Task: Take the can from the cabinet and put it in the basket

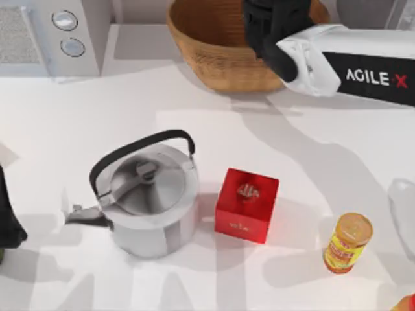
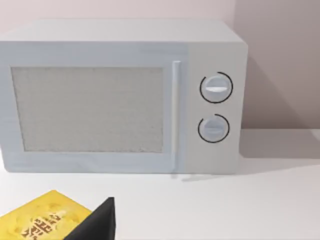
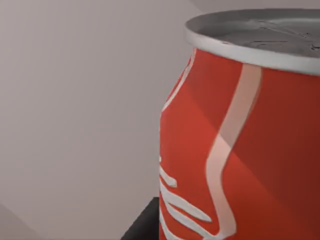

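The right gripper point(image 1: 275, 26) of an AgileX arm hangs over the wicker basket point(image 1: 207, 55) at the table's far edge; the basket's contents are hidden beneath it. The right wrist view shows the red can point(image 3: 240, 150) close against the camera, apparently clamped in the claw, though its fingers are hidden. A kettle point(image 1: 149, 194), red box point(image 1: 246, 204) and yellow jar point(image 1: 348, 241) stand nearer. The left arm point(image 1: 10, 214) idles at the left edge, facing a microwave point(image 2: 120, 95).

basket point(image 1: 214, 58) at worktop point(image 1: 337, 149) rear centre; microwave point(image 1: 45, 35) rear left. kettle point(image 1: 146, 197) front centre-left, box point(image 1: 246, 205) just right of it, jar point(image 1: 348, 242) farther right.
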You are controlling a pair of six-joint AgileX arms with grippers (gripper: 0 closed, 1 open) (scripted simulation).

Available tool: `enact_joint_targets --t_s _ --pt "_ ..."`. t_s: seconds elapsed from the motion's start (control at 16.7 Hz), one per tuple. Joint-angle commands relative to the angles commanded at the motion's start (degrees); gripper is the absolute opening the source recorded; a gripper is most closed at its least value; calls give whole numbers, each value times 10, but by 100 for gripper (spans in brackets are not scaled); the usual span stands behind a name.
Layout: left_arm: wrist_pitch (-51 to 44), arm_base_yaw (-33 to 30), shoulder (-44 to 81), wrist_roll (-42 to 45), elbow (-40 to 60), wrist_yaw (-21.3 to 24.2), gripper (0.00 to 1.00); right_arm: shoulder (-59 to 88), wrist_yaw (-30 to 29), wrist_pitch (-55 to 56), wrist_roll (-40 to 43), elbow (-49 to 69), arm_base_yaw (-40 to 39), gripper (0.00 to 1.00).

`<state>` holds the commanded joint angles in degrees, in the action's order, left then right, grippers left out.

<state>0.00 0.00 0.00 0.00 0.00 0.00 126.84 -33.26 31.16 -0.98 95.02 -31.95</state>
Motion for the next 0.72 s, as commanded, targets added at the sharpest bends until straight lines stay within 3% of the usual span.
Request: enact_joint_targets --t_s 0.72 --pt "0 0 0 0 0 0 100 51 13 -10 1 62 14 0"
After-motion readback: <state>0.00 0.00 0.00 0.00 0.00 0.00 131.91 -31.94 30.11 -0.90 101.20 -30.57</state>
